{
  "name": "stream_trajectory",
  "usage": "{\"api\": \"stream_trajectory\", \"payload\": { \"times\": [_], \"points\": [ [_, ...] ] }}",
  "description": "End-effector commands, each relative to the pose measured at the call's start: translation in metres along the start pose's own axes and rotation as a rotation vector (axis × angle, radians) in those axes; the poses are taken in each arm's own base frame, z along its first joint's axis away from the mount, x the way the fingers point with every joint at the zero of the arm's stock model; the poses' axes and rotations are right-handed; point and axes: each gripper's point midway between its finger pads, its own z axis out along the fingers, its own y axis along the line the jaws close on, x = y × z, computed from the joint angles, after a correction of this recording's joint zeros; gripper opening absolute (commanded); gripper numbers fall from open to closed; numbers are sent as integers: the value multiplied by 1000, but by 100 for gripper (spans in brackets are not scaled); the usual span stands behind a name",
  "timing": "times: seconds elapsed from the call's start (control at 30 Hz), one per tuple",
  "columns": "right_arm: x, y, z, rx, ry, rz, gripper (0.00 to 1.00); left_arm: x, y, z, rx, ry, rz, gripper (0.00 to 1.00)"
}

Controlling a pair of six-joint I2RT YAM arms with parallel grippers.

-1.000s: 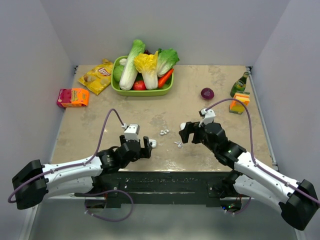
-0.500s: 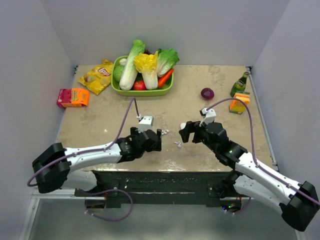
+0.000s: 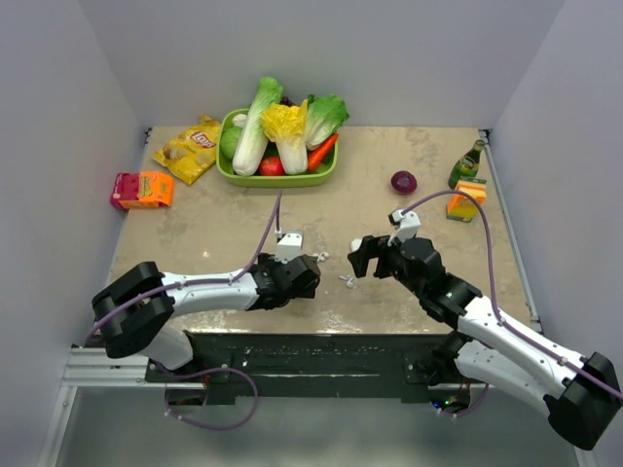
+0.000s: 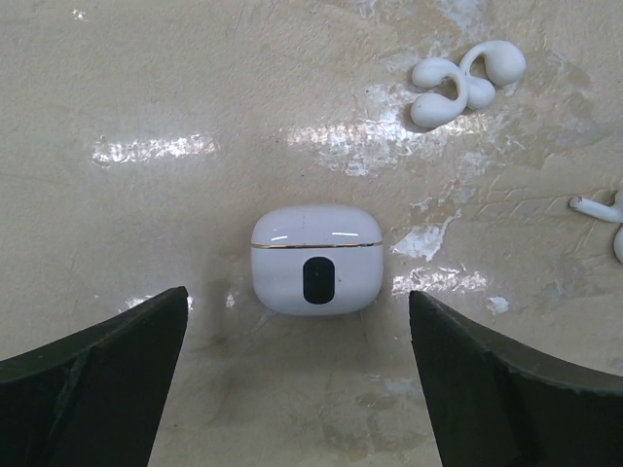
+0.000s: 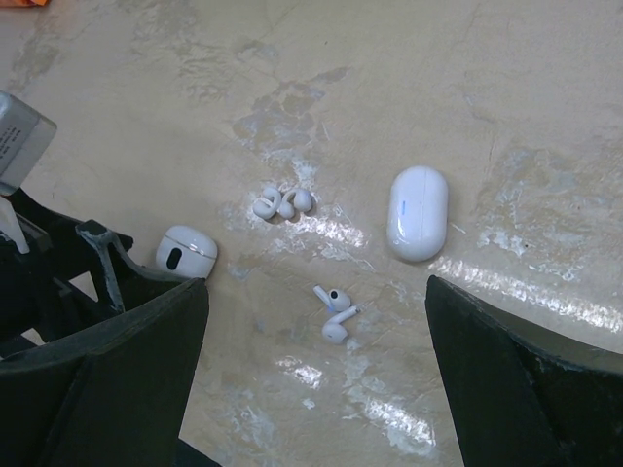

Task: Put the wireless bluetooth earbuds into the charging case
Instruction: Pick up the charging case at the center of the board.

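Lid shut, the charging case (image 4: pixel 315 261) lies flat on the beige table (image 3: pixel 195 233) with its dark oval facing up. Your left gripper (image 4: pixel 298 316) is lined up on it, jaws spread as wide as they go, one finger on either side of the case, clear of it and holding nothing. That straddle reads as the setup for a side-on pinch, so the case can be pinned or lifted while its lid is opened; it has to open before anything goes in. The wireless bluetooth earbuds (image 5: pixel 334 313), two stemmed pieces touching each other, lie loose on the table to the right of the case. Your right gripper (image 5: pixel 316 287) is aimed at them from the right, equally wide and empty, which looks like waiting its turn to pick one once the case is ready. Watch the look-alikes: a pair of white clip-style earbuds (image 5: pixel 282 202) sits near the case, to its right and further back, and a pill-shaped white case (image 5: pixel 419 212) lies well to the right of the charging case, past both pairs. Judge which case those stems fit before you close.
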Motion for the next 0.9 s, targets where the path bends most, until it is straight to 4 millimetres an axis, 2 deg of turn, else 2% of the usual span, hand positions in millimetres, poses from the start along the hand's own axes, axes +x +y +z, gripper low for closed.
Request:
{"api": "stream_trajectory", "payload": {
  "times": [0.0,0.13,0.5,0.87],
  "points": [
    [-21,15,-2,-52,-46,9,96,-3,-13,3,42,-9,-33,98],
    [-23,15,-3,-48,-49,8,96,1,-13,9,42,11,-41,95],
    [-21,14,-3,-43,-46,9,96,13,-5,22,5,67,-51,76],
    [-20,12,-2,-40,-46,12,96,23,-4,29,-13,92,-44,72]
  ]
}}
